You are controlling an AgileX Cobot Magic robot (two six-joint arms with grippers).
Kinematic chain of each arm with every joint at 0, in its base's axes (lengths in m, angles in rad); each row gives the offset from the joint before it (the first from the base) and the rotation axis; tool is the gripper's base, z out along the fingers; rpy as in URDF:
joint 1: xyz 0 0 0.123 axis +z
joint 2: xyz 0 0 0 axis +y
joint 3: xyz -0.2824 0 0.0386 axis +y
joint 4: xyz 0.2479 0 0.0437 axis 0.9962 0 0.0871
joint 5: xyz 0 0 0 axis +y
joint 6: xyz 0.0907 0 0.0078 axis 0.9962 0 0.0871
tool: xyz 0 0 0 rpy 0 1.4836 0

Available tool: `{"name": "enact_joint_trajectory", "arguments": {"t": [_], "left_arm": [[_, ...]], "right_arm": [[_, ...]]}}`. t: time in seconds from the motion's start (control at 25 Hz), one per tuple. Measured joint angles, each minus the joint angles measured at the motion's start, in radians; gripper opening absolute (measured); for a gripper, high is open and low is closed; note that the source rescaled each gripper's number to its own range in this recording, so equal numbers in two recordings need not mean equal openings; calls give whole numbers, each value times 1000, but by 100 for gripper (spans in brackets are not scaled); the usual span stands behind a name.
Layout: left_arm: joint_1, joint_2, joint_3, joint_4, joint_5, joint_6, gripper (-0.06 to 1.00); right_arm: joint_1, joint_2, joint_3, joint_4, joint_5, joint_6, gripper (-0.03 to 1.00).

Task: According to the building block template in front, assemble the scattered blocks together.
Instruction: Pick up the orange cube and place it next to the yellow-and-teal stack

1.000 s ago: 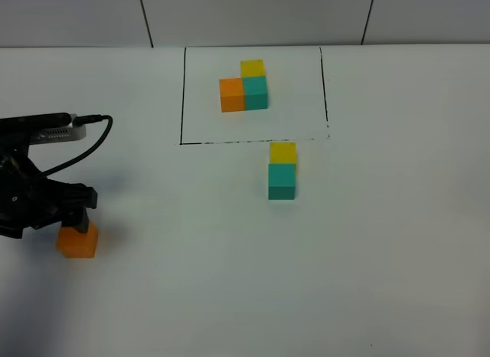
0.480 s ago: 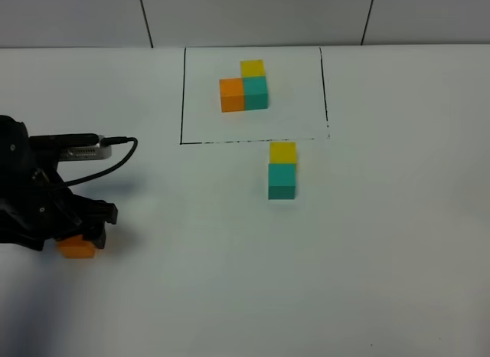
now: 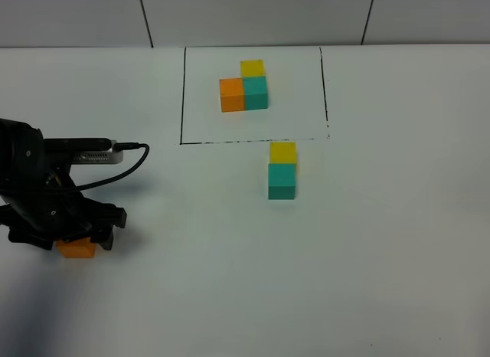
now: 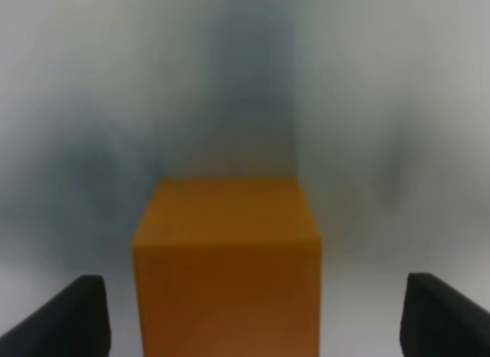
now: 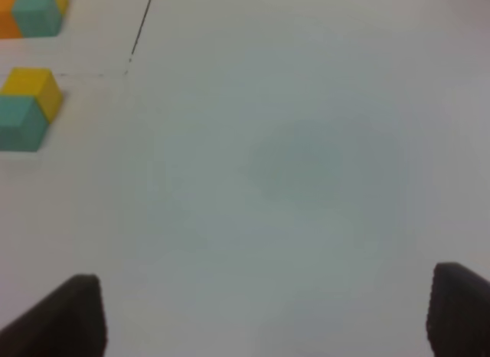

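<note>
White matte table (image 3: 230,296), grey panelled wall (image 3: 253,16) behind. Far left: L pincer (image 4: 256,315) released, astride orange cube (image 3: 76,250), gaps both sides. Centre-back: template (image 3: 245,86) in black-line frame. Just in front: yellow cube (image 3: 282,152) touching teal cube (image 3: 282,181). R pincer (image 5: 268,319) released, held nothing.

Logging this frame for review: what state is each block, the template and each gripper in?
template: three cubes joined, inside the black frame.
orange cube: on the table, not gripped.
yellow cube: on the table, touching the teal cube.
teal cube: on the table, touching the yellow cube.
left gripper: open, jaws astride the orange cube, gaps both sides.
right gripper: open, empty.
</note>
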Motion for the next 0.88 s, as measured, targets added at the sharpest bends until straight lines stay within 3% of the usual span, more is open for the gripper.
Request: {"name": "enact_joint_trajectory", "arguments": {"t": [0.4,0.68,0.88], "left_arm": [[0,0,2,12,-21,0,81],[0,0,86,24,-111,-17,80],[0,1,92,26,-125,-33,67]], "right_arm": [[0,0,0,0,0,0,71],[0,0,0,0,0,0,71],[0,0,0,0,0,0,71]]}}
